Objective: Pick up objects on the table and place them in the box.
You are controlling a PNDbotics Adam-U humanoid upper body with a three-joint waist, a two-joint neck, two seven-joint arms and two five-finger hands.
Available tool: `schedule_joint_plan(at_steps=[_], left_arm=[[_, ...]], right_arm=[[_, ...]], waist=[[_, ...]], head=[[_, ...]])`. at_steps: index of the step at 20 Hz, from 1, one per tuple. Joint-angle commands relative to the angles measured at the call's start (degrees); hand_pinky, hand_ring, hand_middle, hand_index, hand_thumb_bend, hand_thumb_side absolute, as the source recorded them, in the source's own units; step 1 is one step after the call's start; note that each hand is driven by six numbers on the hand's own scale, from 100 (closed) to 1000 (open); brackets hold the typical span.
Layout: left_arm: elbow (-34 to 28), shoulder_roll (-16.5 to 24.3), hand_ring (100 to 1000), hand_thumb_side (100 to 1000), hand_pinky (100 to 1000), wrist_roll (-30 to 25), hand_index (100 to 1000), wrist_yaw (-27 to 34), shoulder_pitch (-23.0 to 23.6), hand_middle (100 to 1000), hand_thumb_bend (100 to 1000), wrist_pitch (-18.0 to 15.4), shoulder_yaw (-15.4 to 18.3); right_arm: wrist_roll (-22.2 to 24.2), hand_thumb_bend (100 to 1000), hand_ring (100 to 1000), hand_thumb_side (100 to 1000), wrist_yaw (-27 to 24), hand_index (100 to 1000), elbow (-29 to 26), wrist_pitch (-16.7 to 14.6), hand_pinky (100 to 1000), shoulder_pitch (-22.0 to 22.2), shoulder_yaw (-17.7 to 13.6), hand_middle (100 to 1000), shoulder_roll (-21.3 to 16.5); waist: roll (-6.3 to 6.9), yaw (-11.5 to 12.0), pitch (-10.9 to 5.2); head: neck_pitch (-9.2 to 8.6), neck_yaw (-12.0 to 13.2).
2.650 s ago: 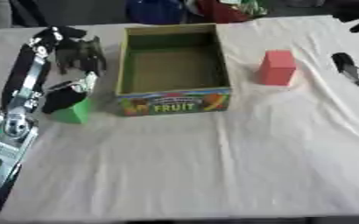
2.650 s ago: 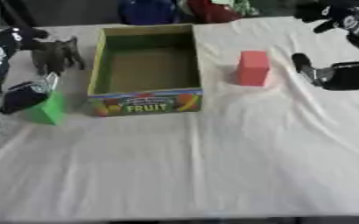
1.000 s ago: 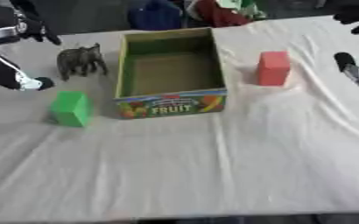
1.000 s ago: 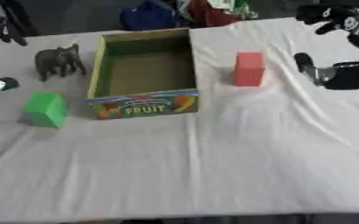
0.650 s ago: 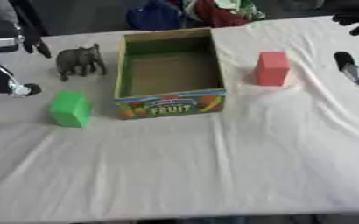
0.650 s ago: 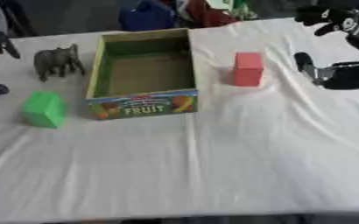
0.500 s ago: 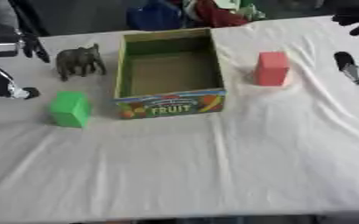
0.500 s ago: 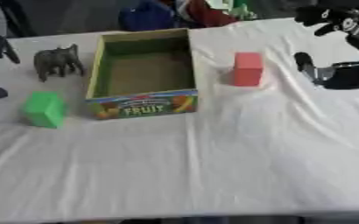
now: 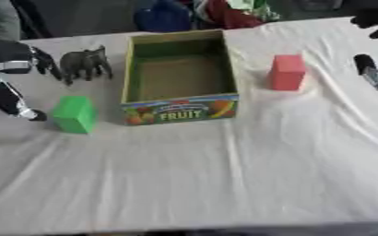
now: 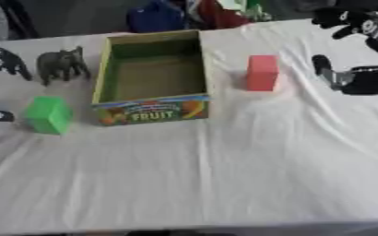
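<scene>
Elephant (image 9: 85,63) left of the box (image 9: 179,73) looks light and rigid; grip its body. Left robot hand (image 9: 19,73) spread, grasping nothing.

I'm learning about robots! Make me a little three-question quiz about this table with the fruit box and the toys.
1. True or false: the fruit box already holds a toy.
2. Which toy stands nearest the left robot hand? A) red block B) toy elephant C) green block
3. Fill in: the red block stands on the box's ____ side.

Key:
1. False. Only the box's bare floor shows inside.
2. B. The elephant stands just beside that hand, untouched.
3. Right, towards the right robot hand, which holds nothing.
</scene>
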Motion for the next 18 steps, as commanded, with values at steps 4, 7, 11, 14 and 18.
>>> schedule_joint_plan(at_steps=[4, 7, 11, 14, 18], left_arm=[[0.36, 0.13, 794, 267, 764, -0.63, 830, -2.82, -1.13, 784, 511, -0.92, -0.05], [1.85, -1.30, 794, 266, 765, 0.68, 832, -4.16, -1.41, 785, 498, -1.17, -0.12], [4.79, -3.68, 813, 272, 781, 2.92, 844, -6.29, -1.72, 806, 489, -0.96, -0.04], [7.13, -5.15, 816, 272, 786, 3.96, 848, -7.41, -1.88, 813, 478, -0.76, 0.13], [9.58, -6.55, 831, 274, 800, 5.81, 863, -8.37, -2.00, 833, 468, -0.37, 0.73]], right_arm=[[0.19, 100, 893, 305, -0.26, 996, -0.05, -0.12, 802, -0.65, -0.56, 864, -1.72], [0.20, 100, 893, 305, -0.28, 997, -0.06, -0.13, 802, -0.70, -0.56, 864, -1.57], [0.25, 100, 893, 307, -0.33, 997, -0.06, -0.13, 802, -0.80, -0.53, 864, -1.29], [0.26, 100, 893, 307, -0.33, 997, -0.02, -0.13, 802, -0.79, -0.55, 864, -1.16], [0.27, 100, 892, 308, -0.35, 997, 0.02, -0.16, 802, -0.83, -0.58, 863, -1.05]], waist=[[-0.20, -0.19, -0.87], [-0.31, -0.34, -0.79], [-0.52, -0.59, -0.66], [-0.62, -0.73, -0.60], [-0.74, -0.86, -0.52]], head=[[0.64, 0.28], [0.59, 0.34], [0.52, 0.39], [0.51, 0.49], [0.49, 0.50]])
